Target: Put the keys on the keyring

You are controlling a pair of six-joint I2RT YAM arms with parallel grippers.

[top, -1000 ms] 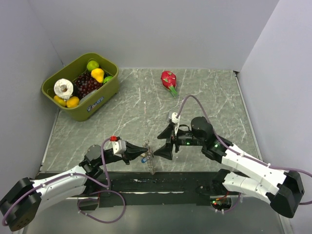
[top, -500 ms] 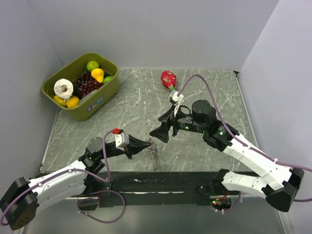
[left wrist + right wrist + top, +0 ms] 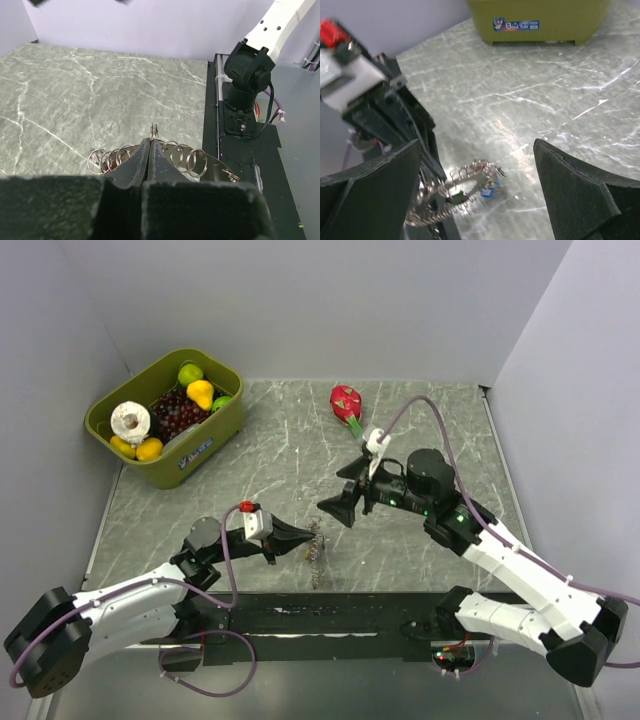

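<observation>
At lower centre of the overhead view, the keyring (image 3: pixel 316 548) is pinched at its coiled rim by the fully closed left tool (image 3: pixel 303 537), near the table's (image 3: pixel 260 460) front edge. A blue-headed key (image 3: pixel 487 192) is seen hanging at it. Up and right, the right tool (image 3: pixel 335 512) is held wide open and empty. No threading appears to be under way. Next, the right tool backs farther away, still empty.

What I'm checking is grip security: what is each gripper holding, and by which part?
The left gripper pinches the keyring by its coiled rim; the right gripper is open, empty.
</observation>
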